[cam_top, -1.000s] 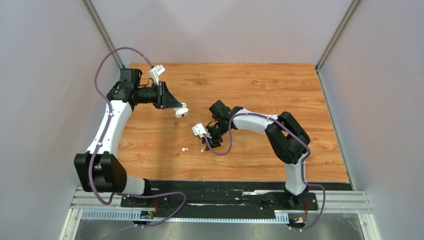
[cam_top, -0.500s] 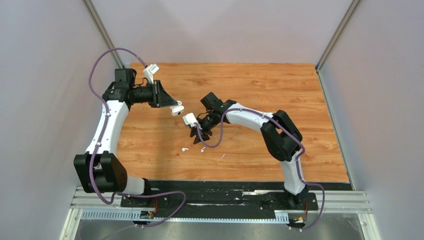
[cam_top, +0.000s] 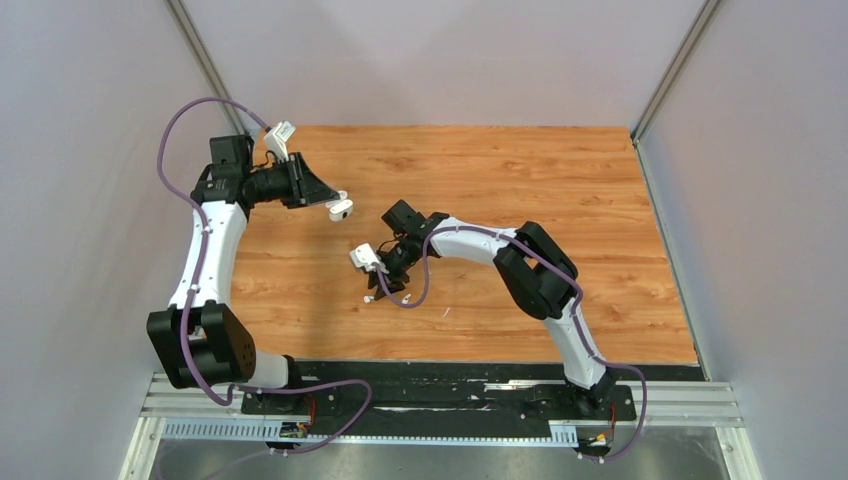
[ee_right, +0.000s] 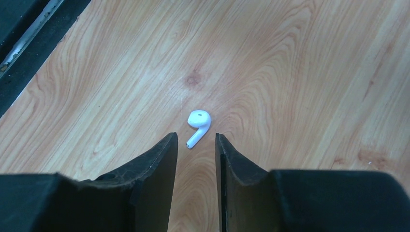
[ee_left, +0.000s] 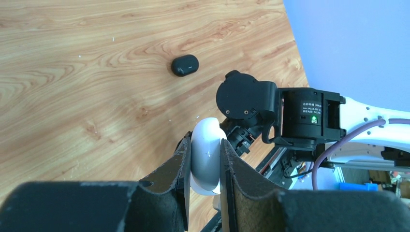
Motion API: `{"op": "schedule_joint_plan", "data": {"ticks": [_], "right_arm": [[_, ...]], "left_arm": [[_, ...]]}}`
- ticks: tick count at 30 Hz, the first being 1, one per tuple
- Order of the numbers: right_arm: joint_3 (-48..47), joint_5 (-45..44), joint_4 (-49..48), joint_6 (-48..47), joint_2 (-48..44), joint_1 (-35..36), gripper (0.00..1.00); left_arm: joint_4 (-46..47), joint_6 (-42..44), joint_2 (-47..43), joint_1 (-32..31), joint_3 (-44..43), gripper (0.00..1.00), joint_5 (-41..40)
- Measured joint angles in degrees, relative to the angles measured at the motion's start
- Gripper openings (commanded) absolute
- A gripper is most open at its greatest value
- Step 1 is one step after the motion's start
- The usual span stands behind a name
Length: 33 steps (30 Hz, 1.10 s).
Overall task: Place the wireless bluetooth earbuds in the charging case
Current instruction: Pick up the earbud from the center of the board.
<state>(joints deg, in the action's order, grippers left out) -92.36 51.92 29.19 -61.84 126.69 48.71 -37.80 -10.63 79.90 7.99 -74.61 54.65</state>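
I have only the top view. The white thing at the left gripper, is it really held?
Observer: Yes. In the left wrist view the left gripper is shut on the charging case, one finger on each side.
Operator: Does the right gripper hold an earbud?
Observer: No, the right gripper is open and empty; one earbud lies on the table just ahead of its fingertips.
Operator: Which way points its stem?
Observer: Toward the gap between the fingers.

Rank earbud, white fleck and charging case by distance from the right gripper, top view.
From the right gripper:
1. earbud: on the table, right by the fingertips, on the left arm's side.
2. white fleck: on the table, on the opposite side.
3. charging case: clamped in the left gripper, farther back.
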Motion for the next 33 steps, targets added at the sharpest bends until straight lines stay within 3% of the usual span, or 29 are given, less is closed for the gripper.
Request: {"op": "schedule_joint_plan", "data": {"ticks": [33], "right_arm": [[-3.61,-1.90,-0.63,-5.88,4.00,2.78,0.32]], "left_arm": [[2.91,-2.12,-2.34,0.09,3.13,0.00,-0.17]]}}
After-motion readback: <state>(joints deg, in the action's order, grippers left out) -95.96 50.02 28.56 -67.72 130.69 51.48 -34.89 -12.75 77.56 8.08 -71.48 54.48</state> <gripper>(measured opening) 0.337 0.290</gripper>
